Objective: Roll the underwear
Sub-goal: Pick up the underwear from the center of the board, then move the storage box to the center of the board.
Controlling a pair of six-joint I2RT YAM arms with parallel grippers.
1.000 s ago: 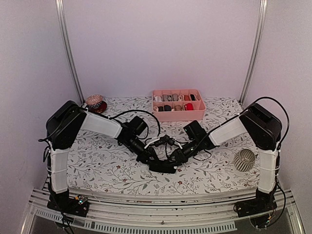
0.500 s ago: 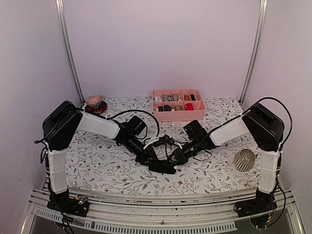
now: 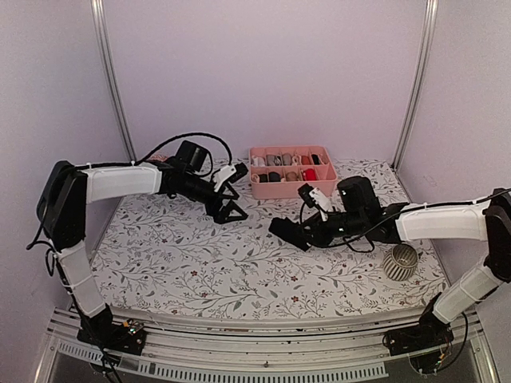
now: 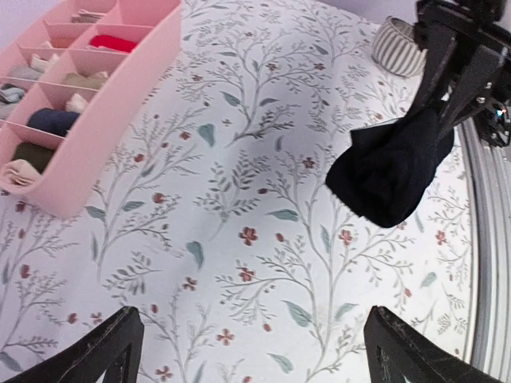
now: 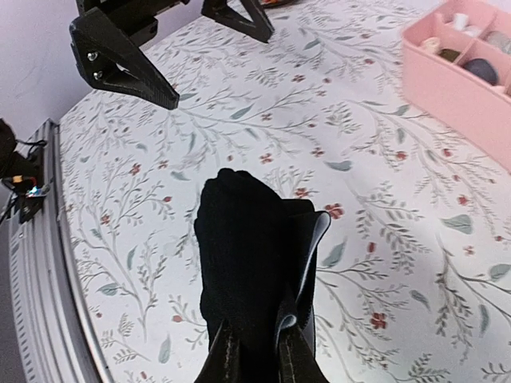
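The underwear is a black rolled bundle with a pale band edge showing in its fold. My right gripper is shut on it, one finger on each side of the roll. In the top view the underwear hangs well above the floral cloth right of centre, at the tip of my right gripper. My left gripper stands open and holds nothing, back left of the bundle and well apart from it. From the left wrist, the underwear shows at upper right, beyond my left gripper.
A pink divided tray with several small fabric bundles stands at the back centre, just behind both grippers. A ribbed grey cup sits front right, under the right arm. The floral cloth covers the table.
The left gripper opened, let go of the bundle and swung back and left. The right gripper shut on the underwear and carried it right and back from the front centre.
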